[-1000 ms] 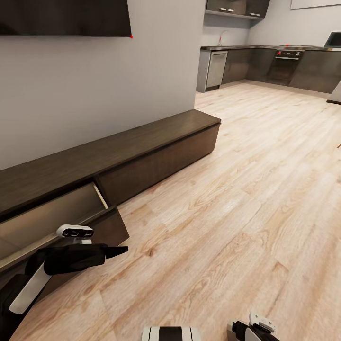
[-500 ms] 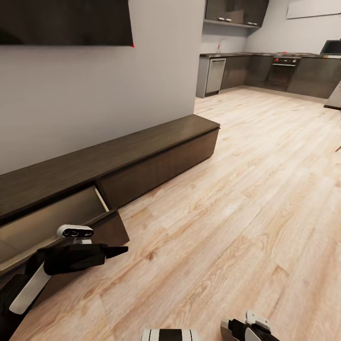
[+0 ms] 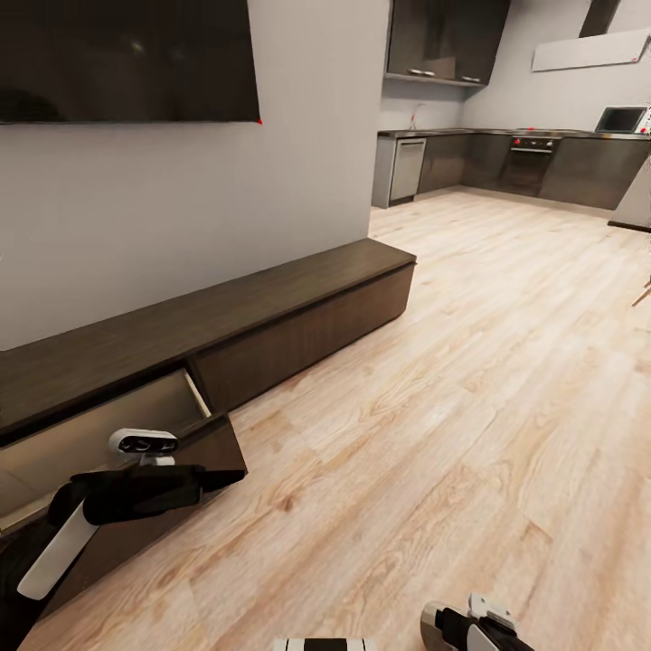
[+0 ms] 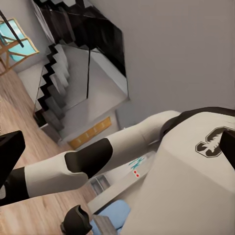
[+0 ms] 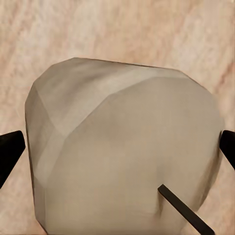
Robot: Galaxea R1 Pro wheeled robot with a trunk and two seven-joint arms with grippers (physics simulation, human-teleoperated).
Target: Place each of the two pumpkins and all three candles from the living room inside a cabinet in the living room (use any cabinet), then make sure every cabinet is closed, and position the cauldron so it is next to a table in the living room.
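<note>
Since the earlier frames the head camera has tilted upward: the wall-mounted screen (image 3: 127, 59) and the kitchen at upper right show more fully, while both arms keep their places.

Head view: one cabinet (image 3: 271, 321) runs along the wall from lower left to centre, its leftmost pull-out front (image 3: 194, 457) standing open on a pale inside. The left hand (image 3: 221, 475) hovers just beside that open front; I cannot tell how far apart its fingers are. The right hand (image 3: 479, 628) sits at the bottom edge.

Left wrist view: the robot's own white body with a black scorpion-like emblem (image 4: 211, 142); no readable writing.

Right wrist view: one grey-beige candle (image 5: 125, 152), with a dark wick, is clamped between the right hand's black fingertips (image 5: 10, 152) above the wooden floor (image 5: 122, 29).
</note>
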